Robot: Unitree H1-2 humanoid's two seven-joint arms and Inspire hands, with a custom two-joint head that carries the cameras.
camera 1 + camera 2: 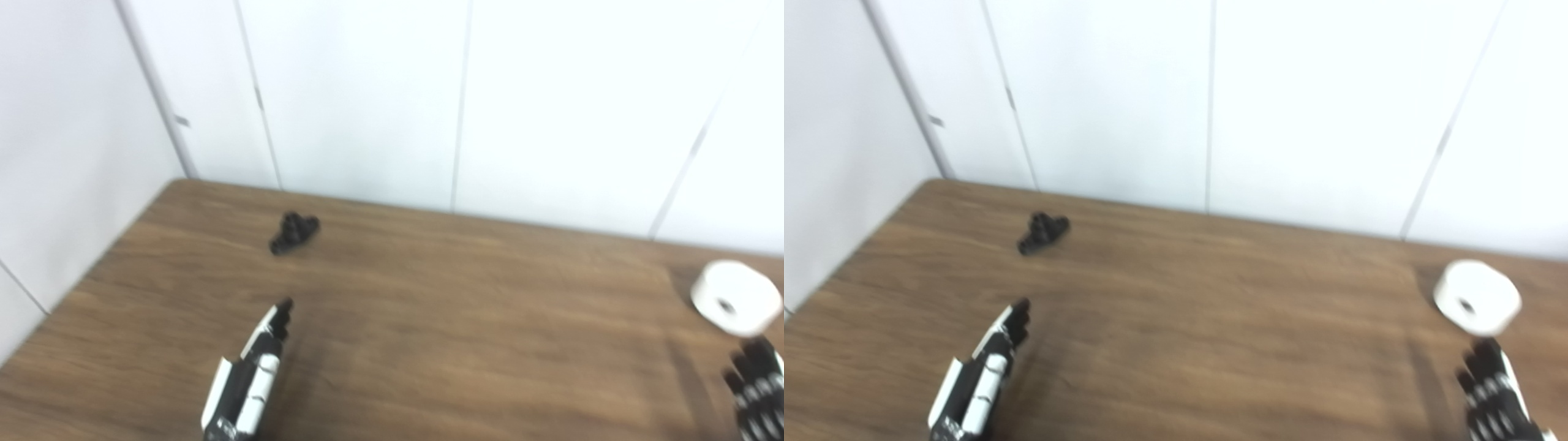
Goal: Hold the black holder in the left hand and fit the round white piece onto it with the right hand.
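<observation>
Two hands rise from the bottom edge in the left eye view, over a brown wood-grain table (429, 318) that fills the lower half of the slightly blurred picture. Behind it stand white wall panels (367, 92) split by thin vertical seams, and another white panel closes off the left side, so the table sits in a corner. The black holder (294, 233) lies on the wood toward the far left, well apart from both hands. The left hand (251, 373) holds nothing, its fingers stretched forward and pointing toward the holder. The round white piece (735, 297), with a small dark hole in its face, lies near the right edge; the right hand (756, 386) is just below it, cut by the frame, and whether its fingers are spread or curled cannot be told. From the right eye view the whole scene sits further left: the holder (1043, 233) near the far left corner, the white piece (1476, 297) clear of the edge, the left hand (980, 373) empty with fingers extended, and the right hand (1494, 392) just beneath the white piece, not touching it as far as the blur allows.
</observation>
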